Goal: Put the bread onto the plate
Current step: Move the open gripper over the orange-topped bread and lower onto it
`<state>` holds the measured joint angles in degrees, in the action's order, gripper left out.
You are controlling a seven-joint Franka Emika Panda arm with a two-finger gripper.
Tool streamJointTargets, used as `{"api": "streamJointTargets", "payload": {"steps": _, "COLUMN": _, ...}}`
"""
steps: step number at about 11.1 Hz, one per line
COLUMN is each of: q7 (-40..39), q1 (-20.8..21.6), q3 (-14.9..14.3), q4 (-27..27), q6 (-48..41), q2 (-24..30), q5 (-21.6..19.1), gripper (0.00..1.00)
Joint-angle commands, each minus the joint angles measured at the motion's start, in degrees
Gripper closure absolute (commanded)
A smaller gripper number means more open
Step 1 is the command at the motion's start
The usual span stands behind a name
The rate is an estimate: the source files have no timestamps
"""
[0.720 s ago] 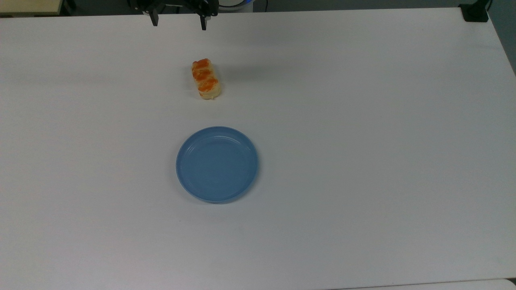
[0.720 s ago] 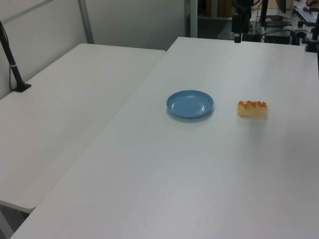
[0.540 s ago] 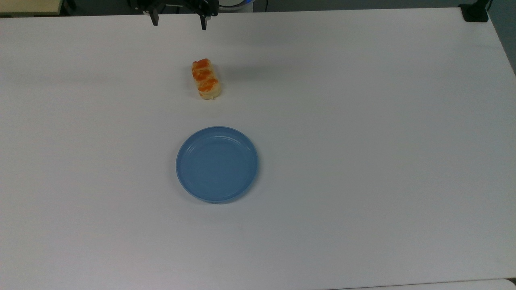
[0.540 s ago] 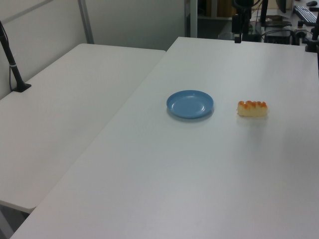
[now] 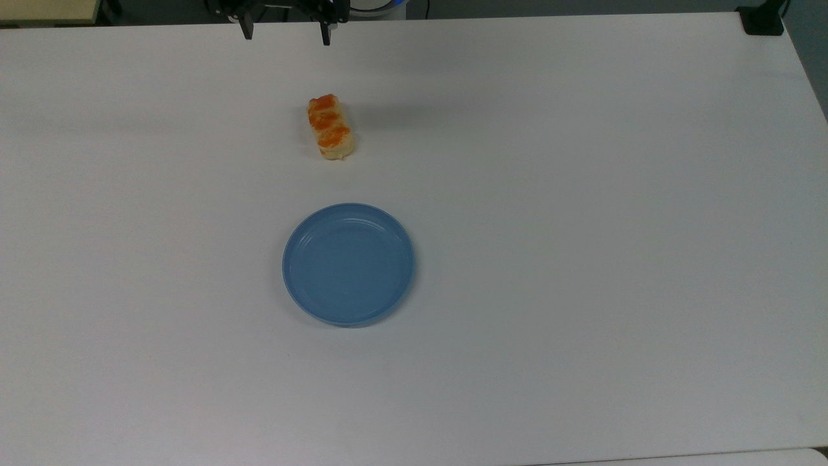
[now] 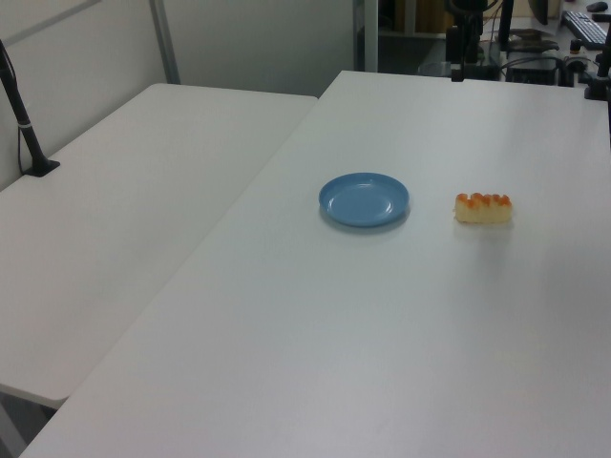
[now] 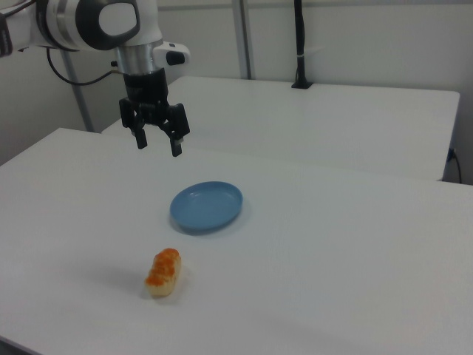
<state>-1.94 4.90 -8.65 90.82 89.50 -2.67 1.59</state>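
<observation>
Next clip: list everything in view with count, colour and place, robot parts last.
bread: one, pale tan with orange glazed bumps, lying on the table apart from the plate, above it in the top view.
plate: one, blue, round, nothing on it, near the middle of the table.
table: one, white, carries the bread and the plate.
second table: one, white, butted against the first on the left view's left.
black post: one, standing at the second table's far edge on the left view's left.
arm: one, white and black, at the right view's upper left.
gripper: one, black, open, raised above the table, holding nothing.
</observation>
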Motion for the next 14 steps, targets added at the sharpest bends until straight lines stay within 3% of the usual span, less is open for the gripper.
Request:
{"api": "streamJointTargets", "payload": {"steps": 1, "q7": -7.28, "q1": 0.64, "q3": -0.75, "q4": 0.04, "q6": -1.87, "q2": 0.73, "q5": -0.98, "gripper": 0.00}}
{"api": "streamJointTargets", "payload": {"steps": 4, "q7": -11.65, "q1": 2.91, "q3": -3.46, "q4": 5.30, "q6": 1.97, "q2": 1.43, "q5": 0.60, "gripper": 0.00}}
{"api": "streamJointTargets", "payload": {"steps": 8, "q7": -13.44, "q1": 7.32, "q3": -4.35, "q4": 25.16, "q6": 19.71, "q2": 1.61, "q5": 4.65, "gripper": 0.00}}
{"api": "streamJointTargets", "payload": {"steps": 14, "q7": -13.27, "q1": 8.37, "q3": -4.27, "q4": 31.95, "q6": 28.09, "q2": -4.71, "q5": 7.90, "gripper": 0.00}}
